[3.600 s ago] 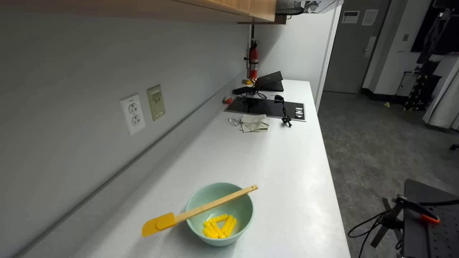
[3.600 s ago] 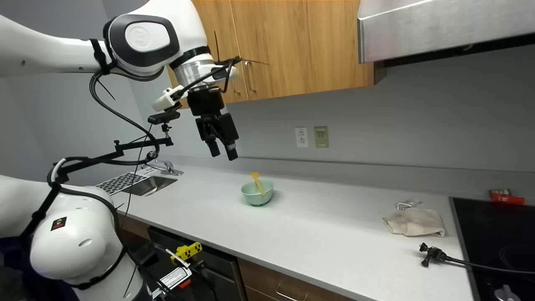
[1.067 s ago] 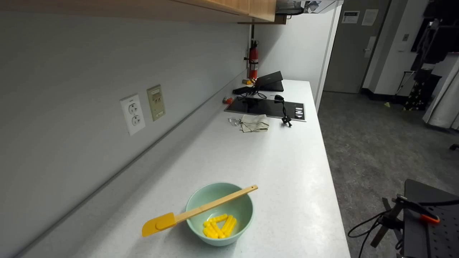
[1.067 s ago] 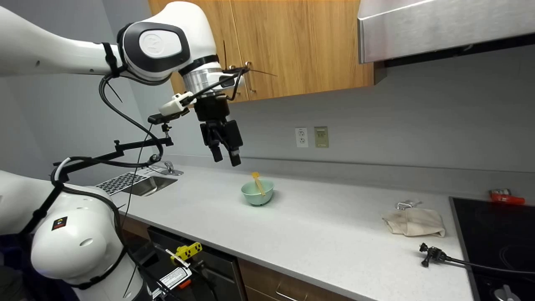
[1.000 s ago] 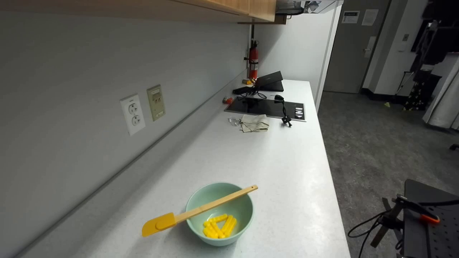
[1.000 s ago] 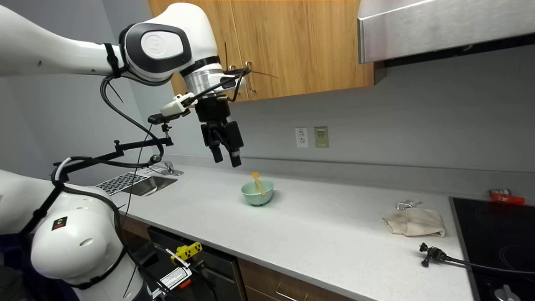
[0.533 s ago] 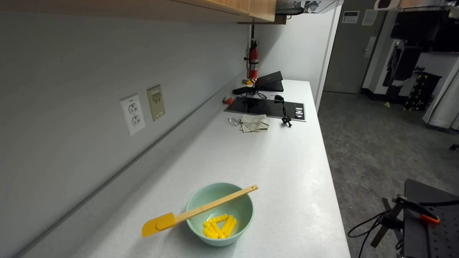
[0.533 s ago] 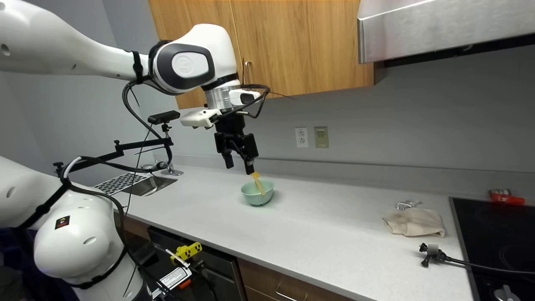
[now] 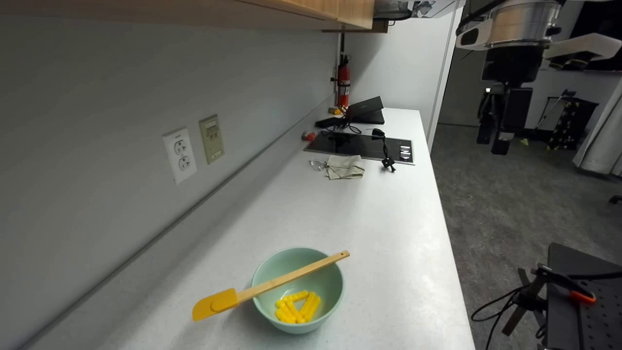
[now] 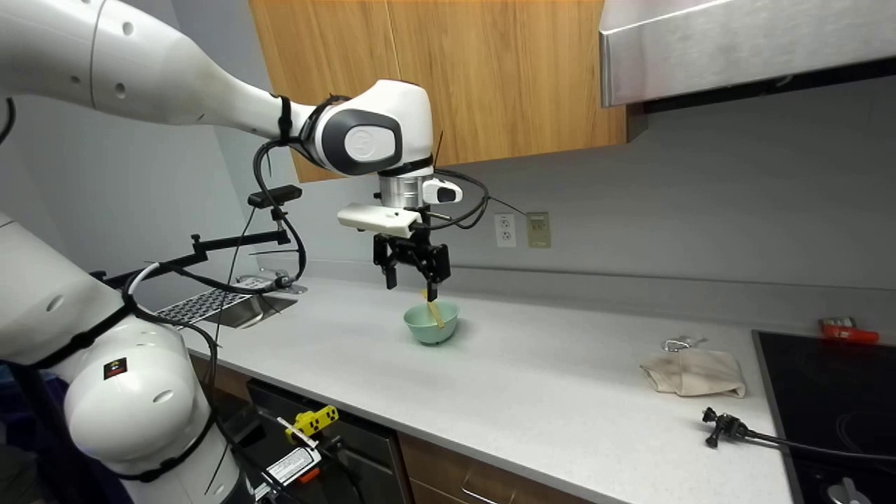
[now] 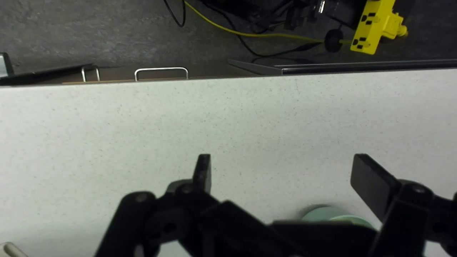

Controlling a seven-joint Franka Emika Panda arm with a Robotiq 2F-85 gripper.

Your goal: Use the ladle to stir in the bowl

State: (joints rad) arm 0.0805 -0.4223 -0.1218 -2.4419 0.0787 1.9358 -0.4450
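The ladle (image 9: 291, 277), an orange flat head on a long wooden handle, lies across the rim of the pale green bowl (image 9: 330, 294). Its head sticks out past the rim on the wall side. Several yellow pieces (image 9: 297, 307) lie inside. In an exterior view, my gripper (image 10: 411, 288) hangs above the counter by the bowl (image 10: 428, 332), one finger covering part of the ladle (image 10: 435, 313). It shows high up at the right in an exterior view (image 9: 492, 142). In the wrist view, its fingers (image 11: 371, 182) stand wide apart with nothing between them; gripper parts hide most of the bowl (image 11: 319, 214).
Wooden cabinets (image 10: 490, 77) hang above the white counter (image 10: 532, 371), which runs along a grey wall. A folded cloth (image 10: 693, 372), a black clamp (image 10: 728, 425) and a cooktop (image 10: 833, 392) are farther along. A sink (image 10: 252, 310) lies behind the arm.
My arm has reached out and down, bringing the gripper closer to the bowl, and the hand has turned. The gripper has come into sight at upper right. Ladle and bowl have not moved.
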